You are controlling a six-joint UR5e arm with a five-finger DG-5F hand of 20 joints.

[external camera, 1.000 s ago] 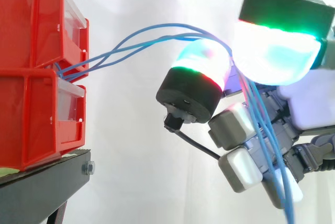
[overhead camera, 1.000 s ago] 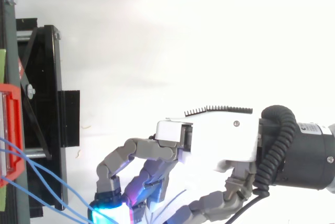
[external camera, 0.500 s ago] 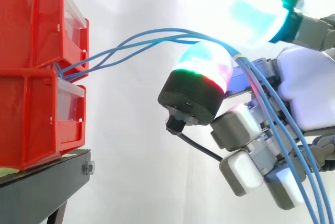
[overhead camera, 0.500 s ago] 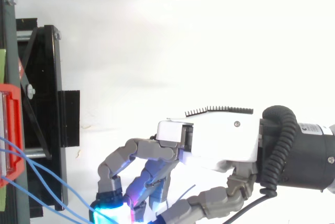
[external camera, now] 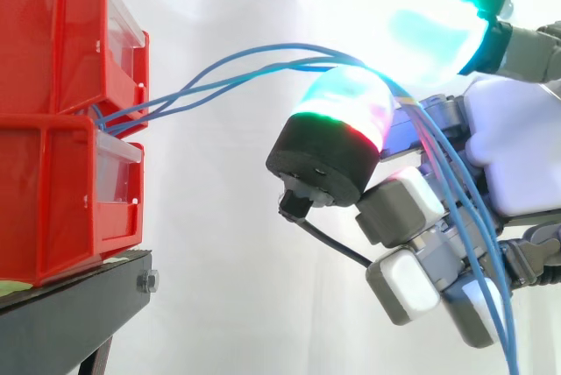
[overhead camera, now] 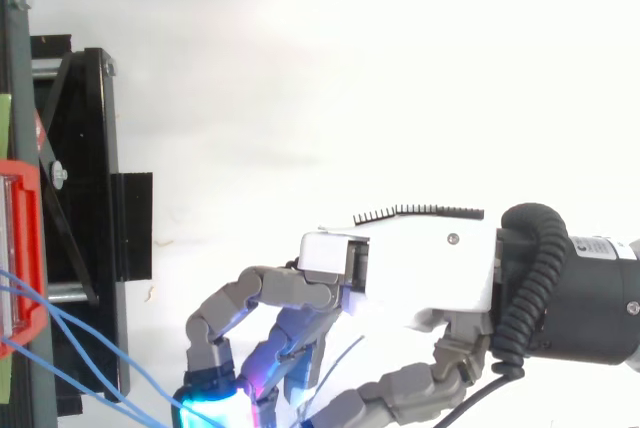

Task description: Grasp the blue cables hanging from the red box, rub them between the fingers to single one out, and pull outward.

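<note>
Two red plastic bins [external camera: 61, 51] stood one upon the other on a black metal stand [external camera: 70, 305], before a white curtain [external camera: 219, 261]. From the gap between the bins came the thin blue cables [external camera: 228, 77]. They rose in an arch to the right, reached the hand [external camera: 517, 156], and lay over one fingertip [external camera: 346, 108] that glowed cyan and red. Past this fingertip they ran down across the curled grey fingers to the lower edge of the side view. A larger pad [external camera: 429, 20], cyan with a green edge, stood above and covered part of the hand.

Compared with half a second before, the blue cables below the hand lay closer together and hung more steeply. The larger pad stayed lifted, apart from the lower one.

The hand reached in from the right, its fingers bent toward the bins. The blue cables were hooked over one bent finger and were not squeezed between the two pads.
</note>
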